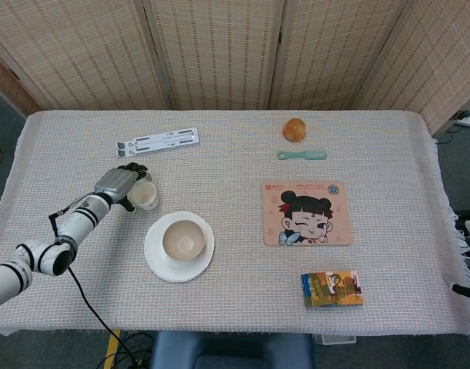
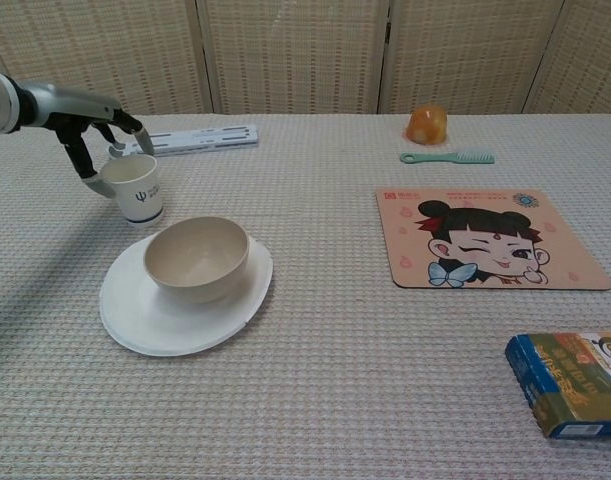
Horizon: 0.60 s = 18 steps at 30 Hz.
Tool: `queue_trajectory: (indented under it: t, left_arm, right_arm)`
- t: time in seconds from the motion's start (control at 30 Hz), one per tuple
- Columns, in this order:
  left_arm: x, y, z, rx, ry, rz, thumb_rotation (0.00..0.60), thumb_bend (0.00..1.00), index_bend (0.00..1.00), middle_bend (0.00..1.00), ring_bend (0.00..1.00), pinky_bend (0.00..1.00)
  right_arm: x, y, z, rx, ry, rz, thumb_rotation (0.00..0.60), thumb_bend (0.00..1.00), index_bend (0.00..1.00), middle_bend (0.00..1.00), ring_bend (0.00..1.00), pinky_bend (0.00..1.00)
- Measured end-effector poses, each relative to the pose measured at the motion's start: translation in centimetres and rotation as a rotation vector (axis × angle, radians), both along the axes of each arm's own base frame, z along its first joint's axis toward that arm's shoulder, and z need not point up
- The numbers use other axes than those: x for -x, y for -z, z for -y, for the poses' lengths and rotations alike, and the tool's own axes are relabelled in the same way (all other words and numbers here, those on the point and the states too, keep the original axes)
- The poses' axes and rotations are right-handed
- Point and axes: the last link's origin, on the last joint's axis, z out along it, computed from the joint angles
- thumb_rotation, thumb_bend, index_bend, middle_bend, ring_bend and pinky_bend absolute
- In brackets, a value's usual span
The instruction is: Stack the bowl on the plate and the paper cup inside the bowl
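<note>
A beige bowl (image 1: pixel 182 240) (image 2: pixel 197 258) sits on the white plate (image 1: pixel 159 261) (image 2: pixel 135 320) at the table's front left. Just behind and left of the plate, the white paper cup (image 1: pixel 147 197) (image 2: pixel 139 193) stands on the cloth, leaning slightly. My left hand (image 1: pixel 117 183) (image 2: pixel 90 135) holds the cup near its rim, with the thumb on the left side and the fingers curled over the far side. My right hand shows only at the right edge of the head view.
A white slotted strip (image 1: pixel 158 141) lies behind the cup. To the right are an orange (image 1: pixel 295 129), a green comb (image 1: pixel 302 155), a cartoon mat (image 1: pixel 305 213) and a colourful box (image 1: pixel 331 288) near the front edge.
</note>
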Motion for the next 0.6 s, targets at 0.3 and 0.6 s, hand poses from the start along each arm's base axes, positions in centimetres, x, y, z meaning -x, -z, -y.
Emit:
queue_trajectory:
  t: [0.3,0.6]
  left_arm:
    - [0.49,0.40,-0.07,-0.002,-0.006,0.003,0.600,0.20,0.34,0.13,0.00,0.16]
    - [0.79,0.78,-0.10,-0.007,0.000,0.016,0.600,0.20,0.43,0.13,0.00,0.16]
  right_arm:
    - [0.01,0.07,0.11,-0.004,-0.003,0.001,0.600,0.22,0.00,0.00,0.00,0.00]
    - [0.06,0.17,0.25,-0.009,-0.002,-0.001,0.600,0.22,0.00,0.00,0.00,0.00]
